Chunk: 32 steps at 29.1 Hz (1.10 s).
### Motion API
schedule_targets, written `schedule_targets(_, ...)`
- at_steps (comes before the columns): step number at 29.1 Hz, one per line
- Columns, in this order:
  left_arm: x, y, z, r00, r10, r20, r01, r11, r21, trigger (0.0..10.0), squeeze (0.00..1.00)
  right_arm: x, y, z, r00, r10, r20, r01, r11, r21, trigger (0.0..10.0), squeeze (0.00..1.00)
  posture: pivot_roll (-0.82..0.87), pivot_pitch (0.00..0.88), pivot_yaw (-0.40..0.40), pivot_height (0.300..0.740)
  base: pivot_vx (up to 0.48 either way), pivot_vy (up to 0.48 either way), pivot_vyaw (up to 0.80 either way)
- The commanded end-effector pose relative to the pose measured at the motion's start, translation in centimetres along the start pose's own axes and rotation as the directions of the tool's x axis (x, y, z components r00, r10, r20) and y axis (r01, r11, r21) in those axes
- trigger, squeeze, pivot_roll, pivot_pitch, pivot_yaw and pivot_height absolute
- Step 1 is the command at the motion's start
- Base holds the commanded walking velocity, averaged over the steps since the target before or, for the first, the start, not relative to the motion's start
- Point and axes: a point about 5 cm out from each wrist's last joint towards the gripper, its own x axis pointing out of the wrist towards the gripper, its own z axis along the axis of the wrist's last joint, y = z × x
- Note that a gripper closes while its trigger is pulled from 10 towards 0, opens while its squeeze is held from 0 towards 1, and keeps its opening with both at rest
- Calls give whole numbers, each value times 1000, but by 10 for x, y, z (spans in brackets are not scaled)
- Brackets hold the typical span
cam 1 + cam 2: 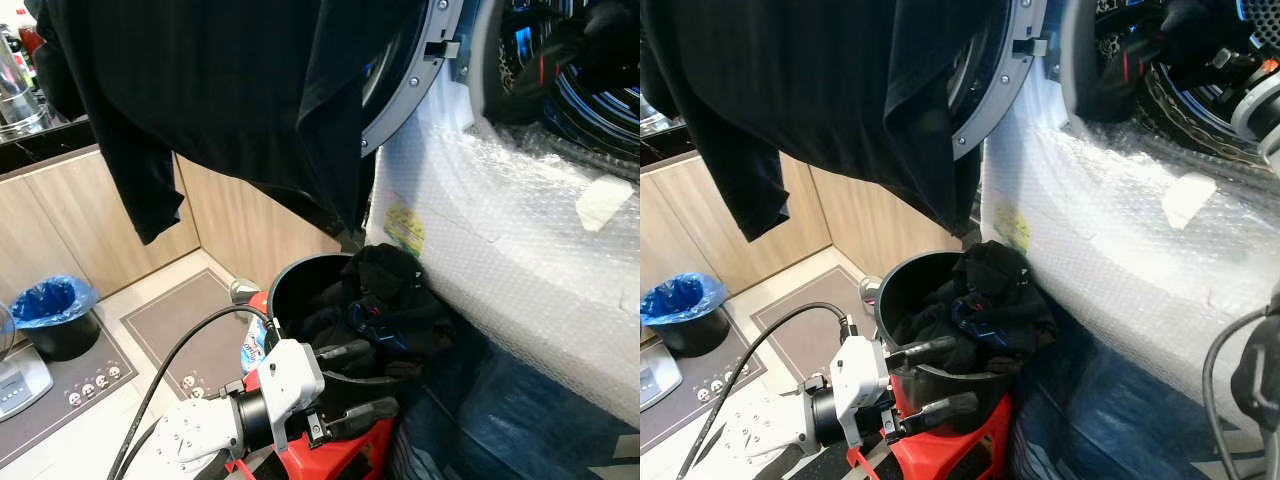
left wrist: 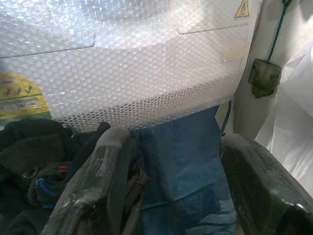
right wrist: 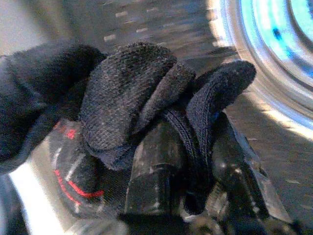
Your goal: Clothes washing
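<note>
A black garment (image 3: 132, 98) with red stitching is bunched up and pinched between the jaws of the right gripper (image 3: 190, 171), which sits at the mouth of the washing machine drum (image 3: 274, 54) — the shiny metal wall of the drum curves just behind the cloth. More dark clothes (image 1: 985, 300) fill a round black bucket (image 1: 902, 290) that stands on a red stool (image 1: 950, 445) right against the front of the washing machine (image 1: 500, 250), whose body is wrapped in bubble wrap. One piece with a blue trim lies on top of the heap, and part of the heap spills over the rim toward the machine.

The left gripper (image 1: 940, 378) hovers at the near side of the bucket, jaws apart — one finger over the rim, the other outside the wall, neither touching the clothes. A large black shirt (image 1: 220, 100) hangs across the upper part of the view, in front of the open round door (image 1: 415, 70). To the robot's left, well apart, a small bin with a blue bag (image 1: 55, 310) stands on the floor by the wooden cabinets (image 1: 60, 230).
</note>
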Motion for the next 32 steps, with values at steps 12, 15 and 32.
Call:
schedule_targets(12, 0, -4, 5, 1000, 18, -8, -18, 1000, 4, 10000, 0, 11, 0, 5, 833, -553, 32, 543, 803, -247, 10000, 0, -62, 109, -45, 740, 0, 0, 0)
schedule_targets(15, -1, -4, 6, 1000, 30, -8, -30, 1000, 6, 10000, 0, 7, -9, -5, 780, -626, -4, 606, 757, -244, 10000, 1000, -45, 103, -48, 740, 0, 0, 0)
schedule_targets(32, -2, 4, 8, 999, 37, -21, -37, 999, 34, 10000, 0, -6, -31, -16, 676, -736, -22, 706, 656, -267, 10000, 1000, -22, 58, -37, 740, 0, 0, 0)
